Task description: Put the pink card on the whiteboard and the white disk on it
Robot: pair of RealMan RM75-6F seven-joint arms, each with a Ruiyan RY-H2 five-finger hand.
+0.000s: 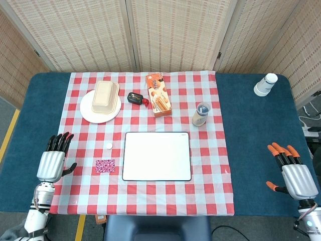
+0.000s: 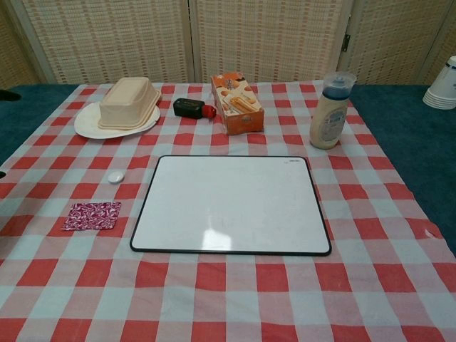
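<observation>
The pink patterned card (image 1: 105, 165) (image 2: 91, 215) lies flat on the checked cloth, just left of the whiteboard (image 1: 157, 156) (image 2: 231, 204). A small white disk (image 1: 108, 146) (image 2: 115, 177) sits on the cloth a little behind the card. The whiteboard is bare. My left hand (image 1: 54, 159) hovers at the cloth's left edge, left of the card, fingers apart and holding nothing. My right hand (image 1: 293, 173) is far off on the blue table at the right, fingers spread and empty. Only my left hand's fingertips show in the chest view.
Behind the whiteboard stand an orange snack box (image 1: 158, 94) (image 2: 237, 102), a white bottle (image 1: 201, 114) (image 2: 330, 110), a black-and-red object (image 1: 136, 98) (image 2: 192, 108), and a plate with a beige box (image 1: 102, 99) (image 2: 122, 107). Stacked white cups (image 1: 265, 84) (image 2: 443, 85) stand back right.
</observation>
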